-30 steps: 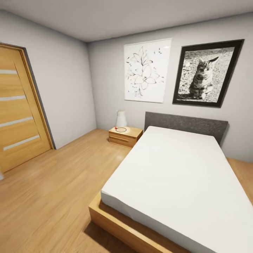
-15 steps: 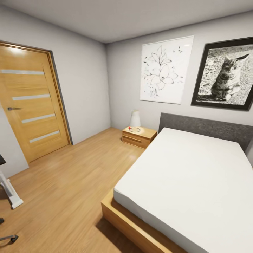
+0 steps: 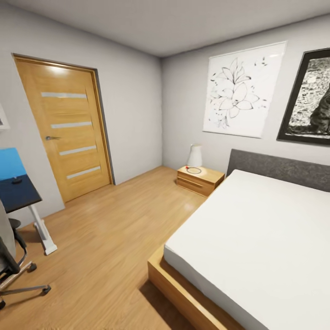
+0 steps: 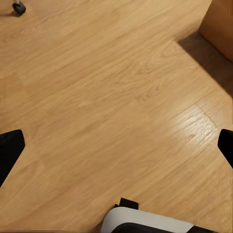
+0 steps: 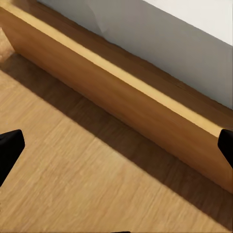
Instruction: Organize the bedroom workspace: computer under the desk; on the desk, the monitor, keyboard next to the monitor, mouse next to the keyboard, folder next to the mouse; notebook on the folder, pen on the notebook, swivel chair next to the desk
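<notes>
Head view: the bed [image 3: 256, 238], with white mattress, wooden frame and grey headboard [image 3: 279, 168], occupies the 3 to 5 o'clock sector. A wooden nightstand [image 3: 200, 179] stands at the headboard's near end, carrying a white lamp [image 3: 195, 156]. A flower print [image 3: 241, 90] and a black-framed picture [image 3: 311, 101] hang on the wall at 1 to 2 o'clock. A wooden door [image 3: 66, 130] is shut at 10 o'clock.

At 9 o'clock, the corner of the desk [image 3: 18, 195] shows a dark top on a white leg, with a blue panel [image 3: 9, 162] above it and a small dark item [image 3: 17, 180] resting on it; its identity cannot be determined. The swivel chair [image 3: 11, 261] sits at 8 o'clock, just beside the desk on the wooden floor [image 3: 105, 247].

Left wrist view: the left claw [image 4: 116, 145] is spread wide, empty, over bare floor; a chair caster [image 4: 19, 7] is visible. Right wrist view: the right claw [image 5: 116, 145] is spread wide, empty, facing the bed frame.
</notes>
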